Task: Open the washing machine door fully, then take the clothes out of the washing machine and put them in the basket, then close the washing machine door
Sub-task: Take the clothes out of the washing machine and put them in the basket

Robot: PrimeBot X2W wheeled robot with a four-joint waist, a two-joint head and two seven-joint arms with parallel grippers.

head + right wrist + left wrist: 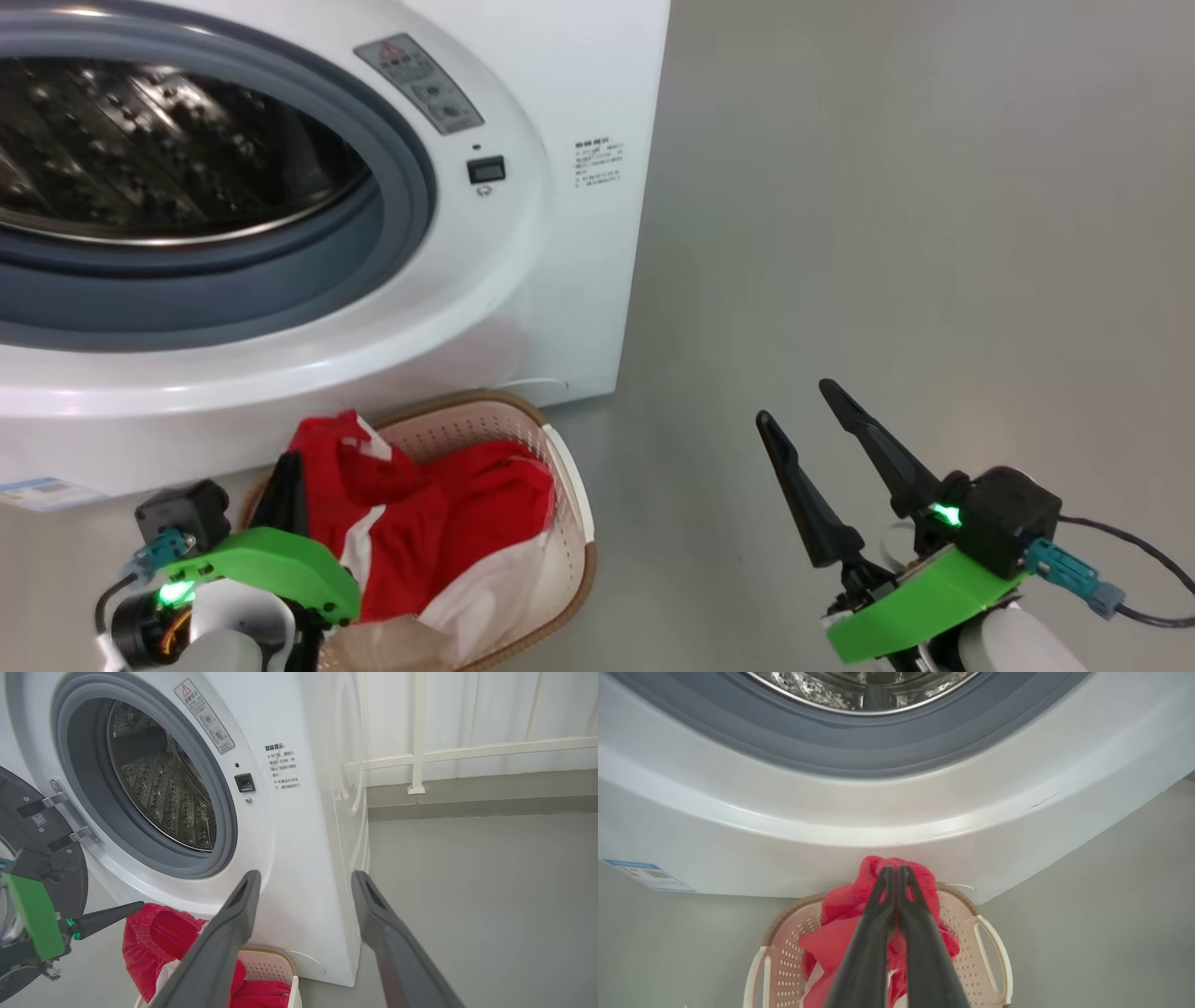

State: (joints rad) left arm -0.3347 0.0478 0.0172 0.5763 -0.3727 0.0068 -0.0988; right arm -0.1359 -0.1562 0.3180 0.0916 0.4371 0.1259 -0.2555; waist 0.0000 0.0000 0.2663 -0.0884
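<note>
Over the basket (571,485), left hand (895,870) pinches the clothes (439,523) shut; right hand (795,401) hangs open.

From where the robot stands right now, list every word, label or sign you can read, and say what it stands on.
"温馨提示:" heads the printed notice on the washing machine front; the lines beneath are too small to read.
A red warning triangle tops the grey sticker; its print is unreadable.
QR-code tag on the washing machine door: no readable words.
Blue-edged label low on the front: blurred.
</note>
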